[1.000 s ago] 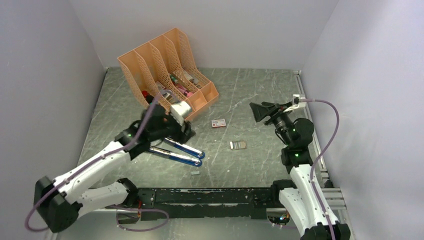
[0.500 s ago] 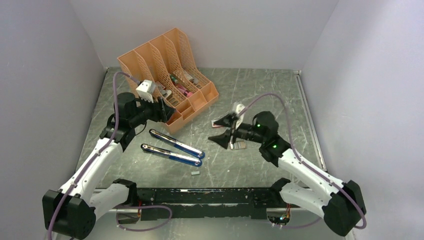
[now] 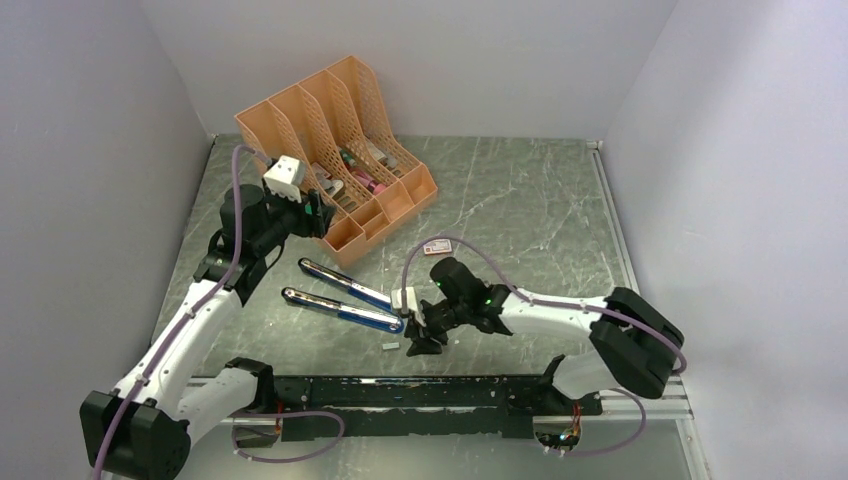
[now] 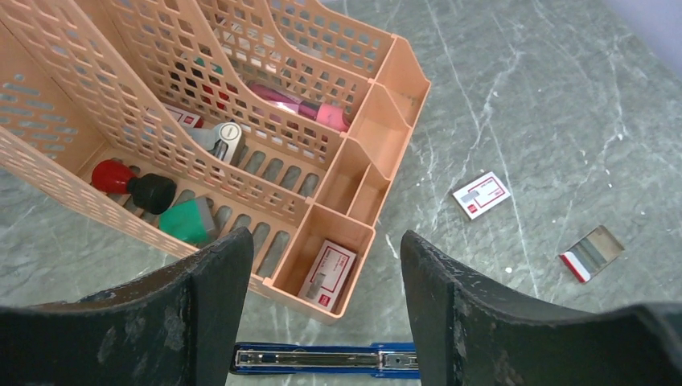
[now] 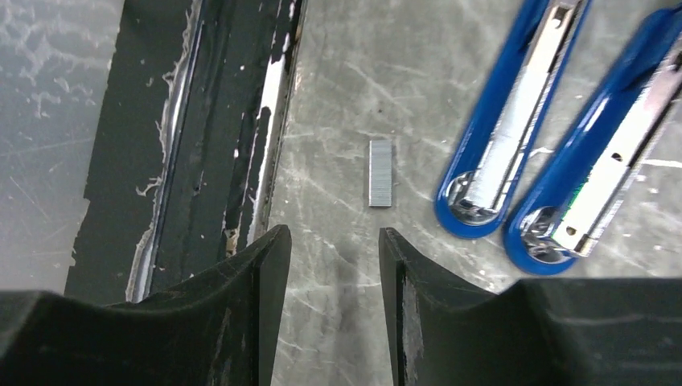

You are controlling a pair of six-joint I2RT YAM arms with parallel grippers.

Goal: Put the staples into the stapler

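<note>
The right gripper hangs with jaws apart and empty over the tabletop's near edge. A short loose strip lies just ahead, beside the two blue staplers. The staples lie mid-table. The left gripper, spread wide and empty, hovers by the orange organizer.

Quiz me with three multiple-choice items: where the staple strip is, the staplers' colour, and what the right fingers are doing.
1. Relative to the staplers, the staple strip lies: A inside one; B beside them on the table; C under them.
2. The staplers are: A blue; B red; C black.
3. The right fingers are: A shut on the strip; B gripping a stapler; C apart and empty.
Answers: B, bare table surrounds the strip; A, both staplers are blue; C, table shows between them.
</note>
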